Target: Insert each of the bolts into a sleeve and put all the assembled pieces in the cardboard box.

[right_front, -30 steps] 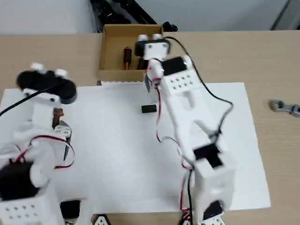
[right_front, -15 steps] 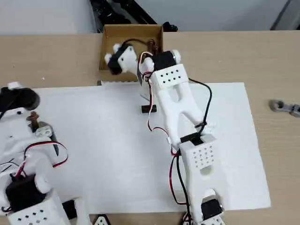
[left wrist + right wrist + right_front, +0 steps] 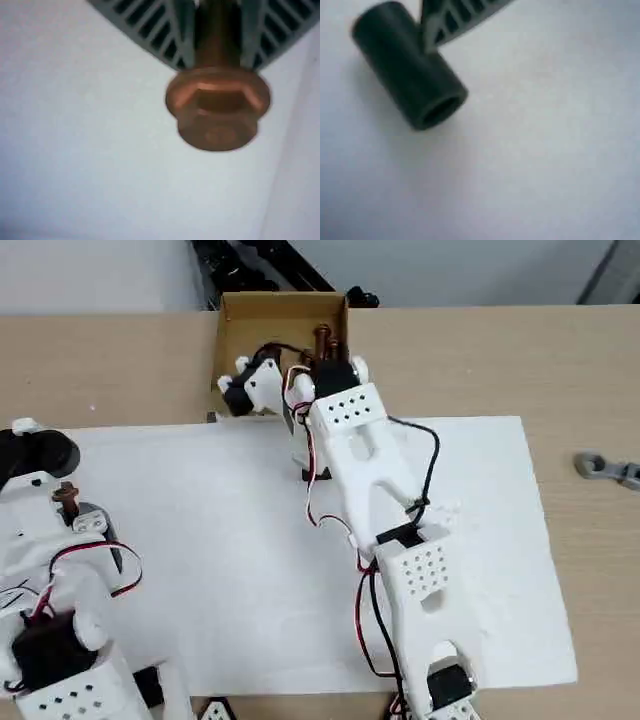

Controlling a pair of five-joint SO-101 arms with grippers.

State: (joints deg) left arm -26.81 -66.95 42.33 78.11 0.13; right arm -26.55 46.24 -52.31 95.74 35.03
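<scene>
Left gripper (image 3: 218, 30) clamped on bolt (image 3: 217, 107), near sheet's (image 3: 230, 540) left edge. Sleeve (image 3: 410, 92) lies on sheet near far edge, by box (image 3: 232, 350). Right gripper (image 3: 297, 440) over it; can't tell its finger state.

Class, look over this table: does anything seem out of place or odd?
One thing: a small metal tool lies alone on the bare table, off the white sheet where the parts are. Nothing looks spilled or damaged.
</scene>
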